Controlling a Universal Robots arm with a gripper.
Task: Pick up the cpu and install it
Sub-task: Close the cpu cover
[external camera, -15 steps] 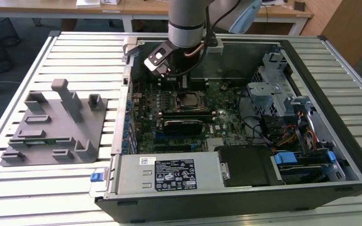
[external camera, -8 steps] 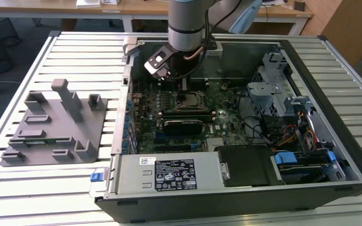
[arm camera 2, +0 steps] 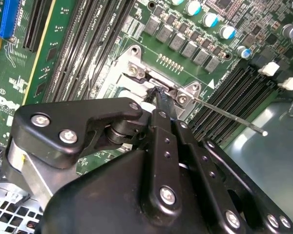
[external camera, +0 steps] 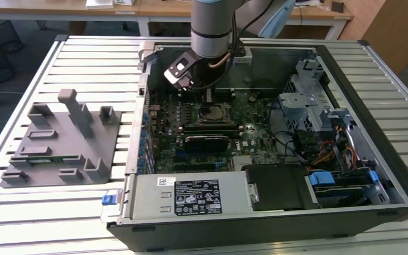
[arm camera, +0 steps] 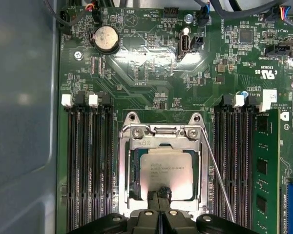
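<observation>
Black case (external camera: 261, 228) on the tabletop (external camera: 48, 212) holds the green board (arm camera: 151, 73). On its socket (arm camera: 124, 165) the cpu (arm camera: 166, 168) lies flat, apparently placed, though the lever (arm camera: 219, 175) looks unlatched. The gripper (arm camera: 159, 195) is clenched, empty, tips touching the cpu's edge.

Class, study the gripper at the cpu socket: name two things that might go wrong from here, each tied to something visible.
1. The gripper is shut, its tips at the edge of the cpu lying in the socket; a push or drag there might tilt the chip so it seats crooked.
2. The thin lever juts out beside the socket; the gripper might snag it.
</observation>
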